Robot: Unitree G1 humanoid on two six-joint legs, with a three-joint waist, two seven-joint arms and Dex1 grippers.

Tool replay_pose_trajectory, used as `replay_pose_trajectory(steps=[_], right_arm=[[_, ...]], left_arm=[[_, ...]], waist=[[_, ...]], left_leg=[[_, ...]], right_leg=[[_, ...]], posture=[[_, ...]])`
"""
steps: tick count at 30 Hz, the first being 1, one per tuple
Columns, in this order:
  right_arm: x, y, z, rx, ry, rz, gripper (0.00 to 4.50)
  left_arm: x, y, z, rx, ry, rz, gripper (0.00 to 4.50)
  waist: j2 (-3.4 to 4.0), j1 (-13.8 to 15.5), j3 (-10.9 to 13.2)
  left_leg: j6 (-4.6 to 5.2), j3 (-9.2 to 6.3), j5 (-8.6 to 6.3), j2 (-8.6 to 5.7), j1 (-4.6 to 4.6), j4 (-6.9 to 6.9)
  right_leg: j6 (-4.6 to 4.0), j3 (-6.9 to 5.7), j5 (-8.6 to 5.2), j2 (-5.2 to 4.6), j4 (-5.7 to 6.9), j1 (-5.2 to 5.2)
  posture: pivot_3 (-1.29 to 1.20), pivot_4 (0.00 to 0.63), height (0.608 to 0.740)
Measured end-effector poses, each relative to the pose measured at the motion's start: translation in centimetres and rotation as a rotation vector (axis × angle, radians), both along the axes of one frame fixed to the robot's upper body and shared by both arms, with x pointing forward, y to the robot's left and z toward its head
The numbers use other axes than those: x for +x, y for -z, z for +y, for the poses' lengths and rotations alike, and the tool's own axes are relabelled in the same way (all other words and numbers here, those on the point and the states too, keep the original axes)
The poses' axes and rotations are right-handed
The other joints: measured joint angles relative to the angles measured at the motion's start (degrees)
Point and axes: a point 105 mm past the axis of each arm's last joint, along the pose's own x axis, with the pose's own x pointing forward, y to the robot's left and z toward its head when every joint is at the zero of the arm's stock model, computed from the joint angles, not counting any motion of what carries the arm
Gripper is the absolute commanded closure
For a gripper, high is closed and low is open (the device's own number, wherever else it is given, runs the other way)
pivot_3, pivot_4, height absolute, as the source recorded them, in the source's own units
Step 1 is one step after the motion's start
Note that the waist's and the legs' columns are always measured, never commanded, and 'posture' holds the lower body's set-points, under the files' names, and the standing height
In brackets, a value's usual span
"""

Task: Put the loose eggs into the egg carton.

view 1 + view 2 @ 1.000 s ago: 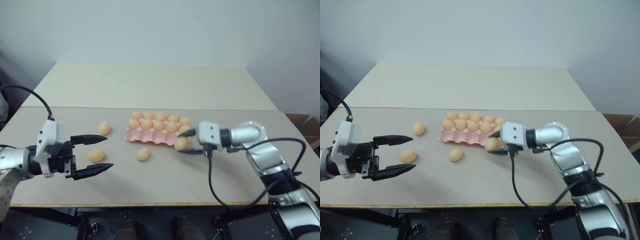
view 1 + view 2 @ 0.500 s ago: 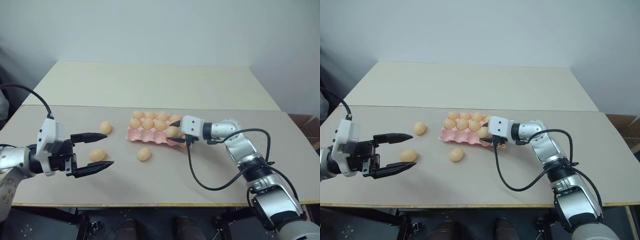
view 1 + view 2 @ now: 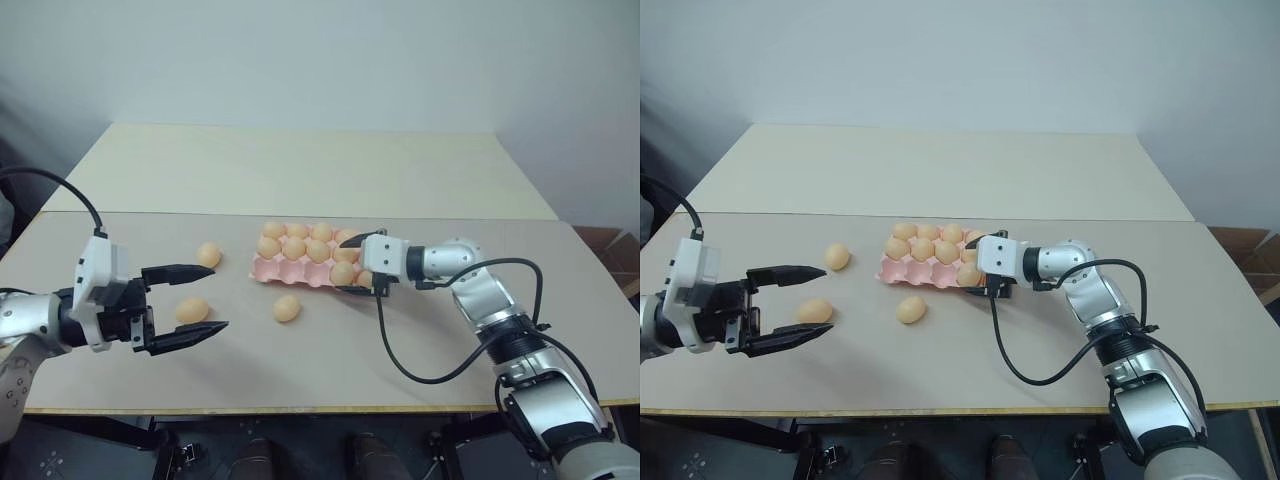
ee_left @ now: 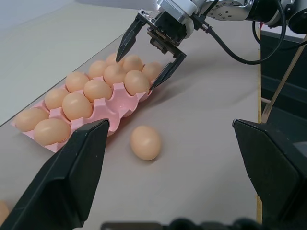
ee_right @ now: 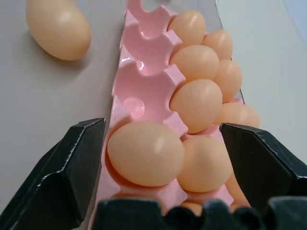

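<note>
In front of me the beige tabletop [image 3: 330, 360] carries the pink egg carton [image 3: 300, 270] near its middle, most cups filled. 3 loose eggs lie directly on the surface: 1 [image 3: 287, 308] just in front of the carton, 1 [image 3: 208, 254] to its left, and 1 [image 3: 192, 310] further left and nearer me. A second, paler tabletop [image 3: 300, 170] adjoins behind.

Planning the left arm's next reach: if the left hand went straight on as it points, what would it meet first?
Probably the loose pale orange-tan egg lying on the table just before the pink moulded egg carton; the left hand is open.
</note>
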Motion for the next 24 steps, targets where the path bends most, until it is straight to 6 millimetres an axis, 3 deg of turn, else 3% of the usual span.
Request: replay_pose_trajectory(steps=[3, 14, 19, 24], right_arm=[[-0.9, -0.2, -0.3, 0.000, -0.016, 0.003, 0.02], [-7.3, -0.6, -5.8, -0.057, -0.012, 0.207, 0.02], [-8.8, -0.5, -7.5, -0.077, 0.033, 0.257, 0.02], [-9.3, -0.3, -7.5, -0.070, 0.057, 0.271, 0.02]], left_arm=[[0.0, 0.0, 0.0, 0.000, 0.000, -0.001, 0.00], [-0.4, 1.1, 1.2, 0.017, -0.059, 0.034, 0.00], [-0.4, 1.4, 2.1, 0.025, -0.097, 0.037, 0.00], [-0.3, 1.7, 1.9, 0.018, -0.094, 0.037, 0.00]], waist=[[0.00, 0.05, 0.00], [0.00, 0.34, 0.00], [0.00, 0.20, 0.00], [-0.01, 0.29, 0.00]], left_leg=[[0.00, 0.00, 0.00, 0.00, 0.00, 0.00], [-0.01, 0.03, 0.00, -0.01, -0.06, 0.01], [-0.01, 0.09, -0.01, 0.01, 0.05, 0.01], [-0.02, 0.12, -0.01, -0.02, 0.04, 0.01]], right_leg=[[0.00, 0.00, 0.00, -0.01, -0.01, 0.00], [0.07, -0.01, -0.37, -0.06, 0.00, -0.10], [0.05, 0.05, -0.36, -0.05, 0.03, -0.11], [0.05, 0.06, -0.36, -0.10, 0.01, -0.11]], posture=[[0.00, 0.150, 0.740], [0.00, 0.150, 0.740], [0.00, 0.150, 0.740], [0.00, 0.150, 0.740]])
